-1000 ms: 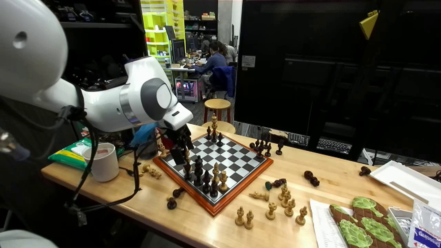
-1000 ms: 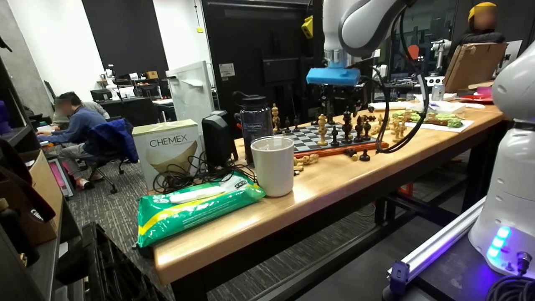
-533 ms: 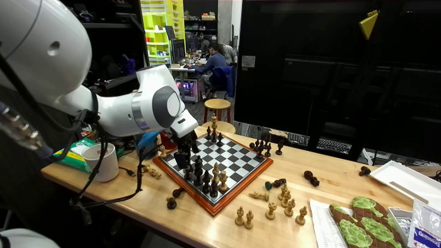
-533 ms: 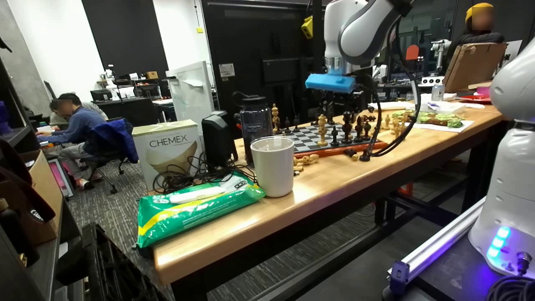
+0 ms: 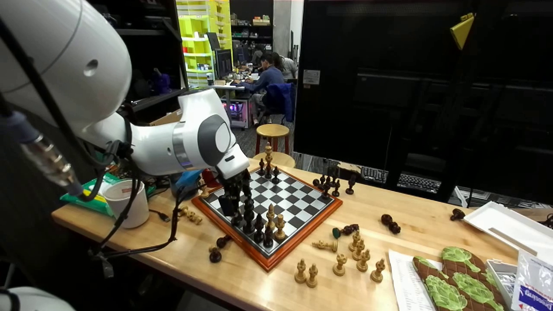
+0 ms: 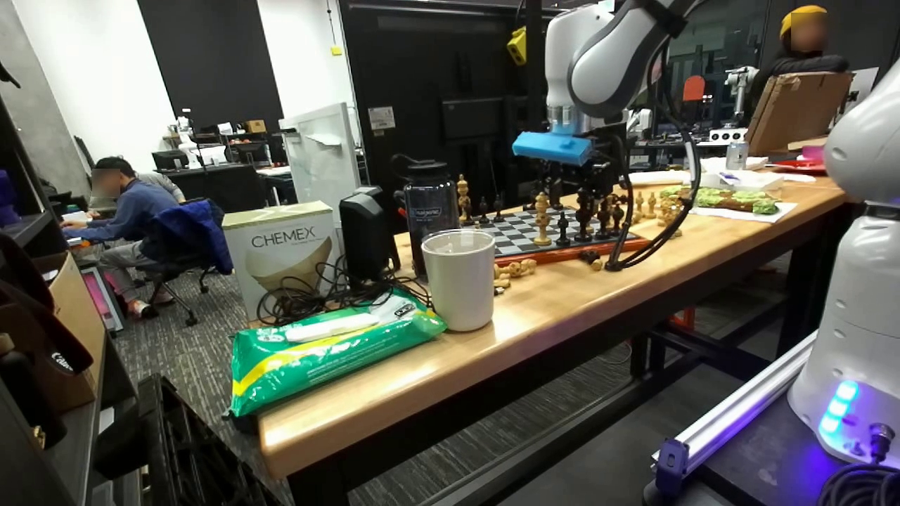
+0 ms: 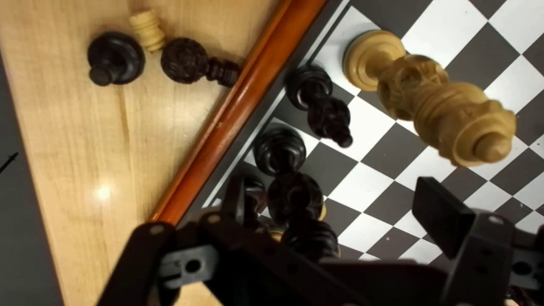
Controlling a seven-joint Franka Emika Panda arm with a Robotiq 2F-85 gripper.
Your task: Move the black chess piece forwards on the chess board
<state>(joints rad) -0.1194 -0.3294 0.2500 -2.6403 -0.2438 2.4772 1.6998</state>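
A robot arm [image 5: 155,149] had sunk lower over the chess board [image 5: 286,190] since a second earlier, sliding toward 5 o'clock in an exterior view. Its pincer [image 7: 335,202] was released, the fingers [image 7: 444,219] spread wide and gripping nothing. Which black piece the task meant could not be told for certain; the tall black piece [image 7: 295,197], upright on the board in the row along one edge, looked the likeliest, since it showed between the fingers from the wrist.

On the wrist view's clock face, that piece lay at 9 o'clock from the middle of the gap, close to the finger on that side and well apart from the one at 3. Its long axis slanted from a base near 11 o'clock to a top near 5, where the pincer's linkage hid the crown. A smaller black piece [image 7: 327,110] stood at 12 o'clock, a tall tan piece [image 7: 433,100] between 1 and 2, and another dark piece [image 7: 255,193] half hidden behind the 9 o'clock finger.

The coming move seemed to call for a shift toward 9 to center the tall piece, with the half-hidden neighbor likeliest to be knocked. Contact could not be made out.
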